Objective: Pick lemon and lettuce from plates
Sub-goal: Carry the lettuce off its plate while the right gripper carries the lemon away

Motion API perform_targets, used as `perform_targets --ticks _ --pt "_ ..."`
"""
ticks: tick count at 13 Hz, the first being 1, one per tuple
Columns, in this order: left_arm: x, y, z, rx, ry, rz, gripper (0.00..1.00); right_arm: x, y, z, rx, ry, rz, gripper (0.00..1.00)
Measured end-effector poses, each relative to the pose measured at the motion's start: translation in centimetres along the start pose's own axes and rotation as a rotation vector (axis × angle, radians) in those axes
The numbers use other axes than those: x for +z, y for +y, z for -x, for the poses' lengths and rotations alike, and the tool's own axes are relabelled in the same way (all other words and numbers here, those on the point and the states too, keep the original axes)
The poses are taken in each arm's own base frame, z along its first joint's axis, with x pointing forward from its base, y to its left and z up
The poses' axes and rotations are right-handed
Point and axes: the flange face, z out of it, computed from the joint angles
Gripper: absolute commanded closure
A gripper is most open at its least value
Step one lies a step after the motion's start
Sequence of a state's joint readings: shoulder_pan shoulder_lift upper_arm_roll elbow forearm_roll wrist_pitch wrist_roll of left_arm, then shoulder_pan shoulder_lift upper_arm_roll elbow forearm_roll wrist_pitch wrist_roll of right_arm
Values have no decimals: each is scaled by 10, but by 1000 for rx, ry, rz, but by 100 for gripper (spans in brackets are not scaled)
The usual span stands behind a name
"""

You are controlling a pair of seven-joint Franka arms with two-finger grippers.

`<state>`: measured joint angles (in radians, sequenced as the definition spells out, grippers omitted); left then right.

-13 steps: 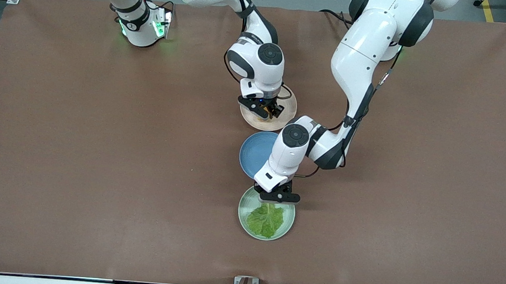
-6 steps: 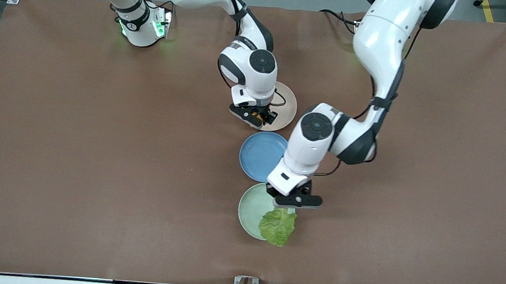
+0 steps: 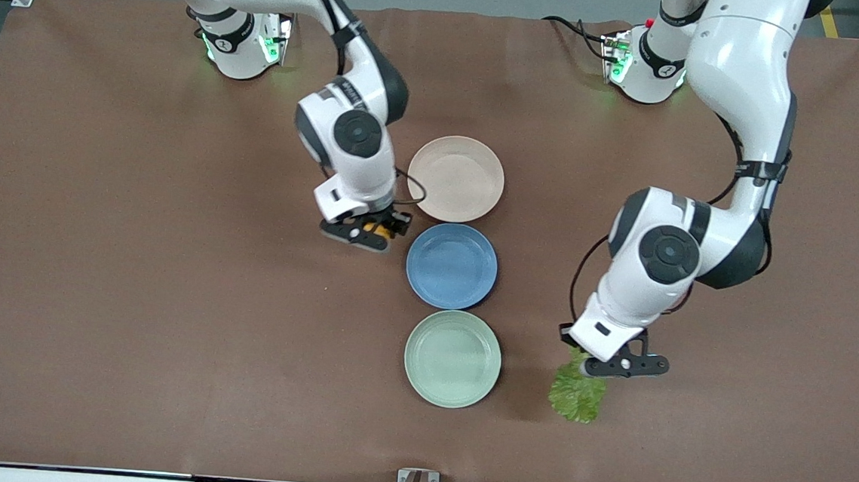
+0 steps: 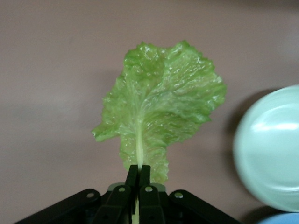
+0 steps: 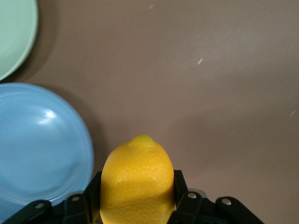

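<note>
— So, what lies nearest to the front camera?

— Nearest is the lettuce point(image 3: 576, 395). It hangs from the left gripper point(image 3: 621, 364), whose fingers point(image 4: 138, 183) are pressed together on the pale stem. The leaf is up over the bare brown table point(image 3: 131, 288), beside the mint green plate point(image 3: 452, 358), toward the left arm's end, and it does not touch that plate.

— And is something on the green plate?

— It carries nothing. It is the nearest of the three plates. A little farther comes the blue plate point(image 3: 451, 265), just beside it, and farthest in the row is the beige-pink plate point(image 3: 455, 178), also bare.

— Where is the lemon then?

— The lemon point(image 5: 137, 181) sits between the two fingers point(image 5: 180, 189) of the right gripper point(image 3: 367, 231), which clamp it at its sides. In the right wrist view its pointed tip faces away from the gripper. This gripper is over the table, beside the blue plate, toward the right arm's end of the table, and off the beige-pink plate.

— Do the two arms cross?

— No, each one reaches from its own base and they are well apart.
</note>
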<state>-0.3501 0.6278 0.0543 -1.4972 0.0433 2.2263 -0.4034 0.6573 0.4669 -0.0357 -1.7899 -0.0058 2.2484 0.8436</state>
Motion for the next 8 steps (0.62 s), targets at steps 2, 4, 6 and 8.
perform_targets --ticks 2,4,6,8 --pt "39 -53 7 9 -75 -31 97 8 52 -42 -62 -14 11 97" --pt "63 -98 11 9 -110 -40 96 15 99 -76 -107 -28 18 97" --pt "82 -120 18 -4 -109 -39 95 19 146 -106 -151 -31 15 97" --pt "91 -133 23 -11 -111 -49 95 29 190 -128 -201 -7 1 97"
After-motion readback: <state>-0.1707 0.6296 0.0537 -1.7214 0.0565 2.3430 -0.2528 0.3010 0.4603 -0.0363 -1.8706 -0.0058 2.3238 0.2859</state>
